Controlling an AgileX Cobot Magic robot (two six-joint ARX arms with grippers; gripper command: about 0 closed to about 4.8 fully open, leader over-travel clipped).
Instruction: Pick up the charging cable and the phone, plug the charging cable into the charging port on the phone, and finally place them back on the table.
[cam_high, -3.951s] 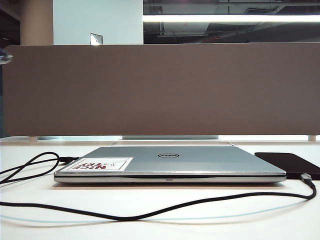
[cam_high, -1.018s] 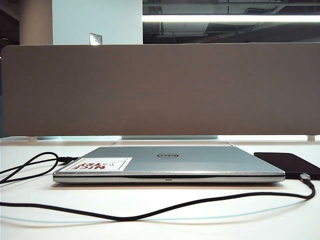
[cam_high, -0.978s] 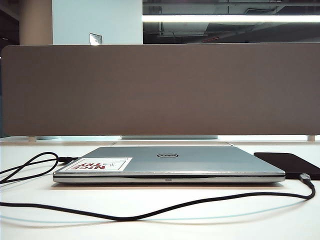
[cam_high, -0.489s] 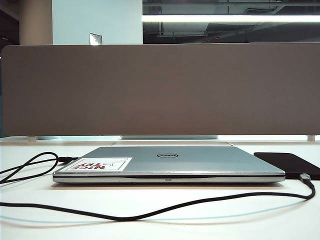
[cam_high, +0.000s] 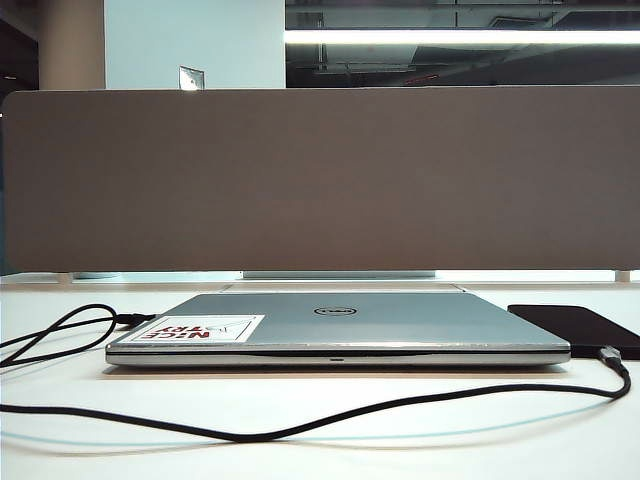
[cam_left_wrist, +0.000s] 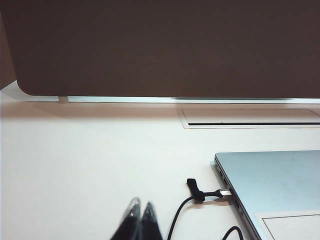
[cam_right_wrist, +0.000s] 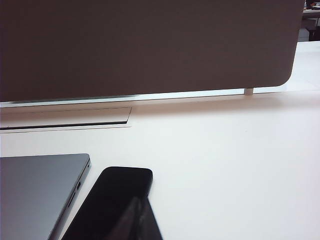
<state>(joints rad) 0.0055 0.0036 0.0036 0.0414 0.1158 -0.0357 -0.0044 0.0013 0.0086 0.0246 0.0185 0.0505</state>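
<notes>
The phone (cam_high: 575, 325) lies flat on the white table (cam_high: 420, 445) at the right, beside the laptop; it also shows in the right wrist view as the phone (cam_right_wrist: 112, 197). The charging cable (cam_high: 300, 430) snakes across the table's front, and its connector end (cam_high: 611, 354) rests at the phone's near edge; I cannot tell whether it sits in the port. Neither gripper appears in the exterior view. My left gripper (cam_left_wrist: 141, 202) is shut and empty above bare table, left of the laptop. My right gripper (cam_right_wrist: 140, 200) is shut and empty, its tips in front of the phone.
A closed silver Dell laptop (cam_high: 340, 325) with a red-lettered sticker fills the table's middle. A black cord (cam_left_wrist: 200, 195) is plugged into its left side and loops off to the left. A tall grey-brown divider panel (cam_high: 320, 180) closes the back, with a cable slot (cam_left_wrist: 250, 120) before it.
A small grey part seen at the far left edge four seconds ago is gone. Over the last second the cable, phone and laptop lie unmoved.
</notes>
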